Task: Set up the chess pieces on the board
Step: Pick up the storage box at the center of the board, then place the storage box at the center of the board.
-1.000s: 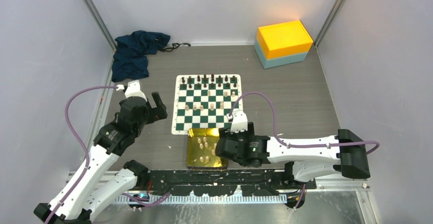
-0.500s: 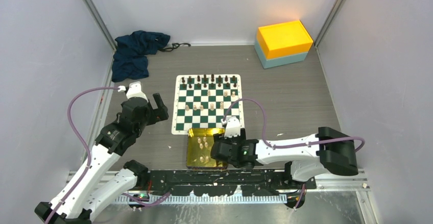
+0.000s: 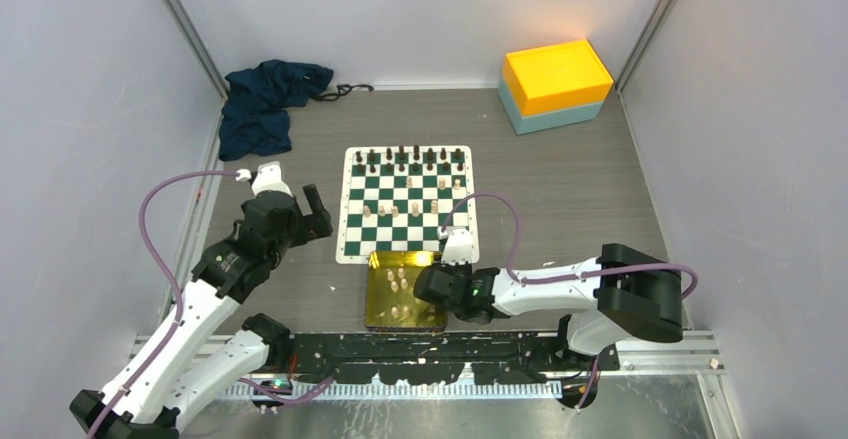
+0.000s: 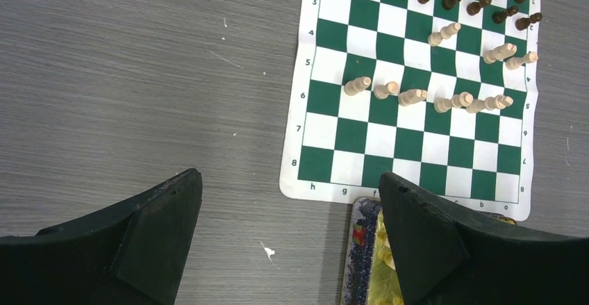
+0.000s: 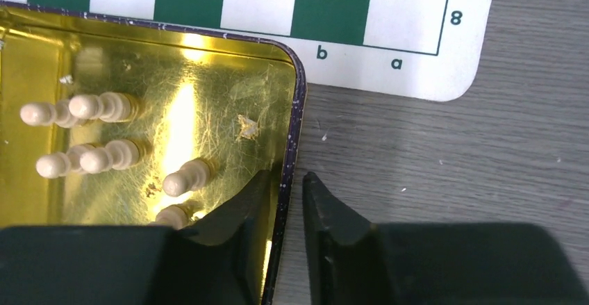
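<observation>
The board lies mid-table, with black figures on its far rows and several cream chess pieces near its middle. More cream chess pieces lie in a gold tray at the board's near edge. My right gripper straddles the tray's right wall, one finger inside and one outside, shut on it. It holds no piece. My left gripper hovers open over bare table left of the board.
A dark blue cloth is bunched at the back left. A yellow box on a teal base stands at the back right. Grey walls close in both sides. The board's corner lies just beyond the tray.
My right gripper came down onto the tray's right wall, and its jaws narrowed around it. The left arm barely shifted.
</observation>
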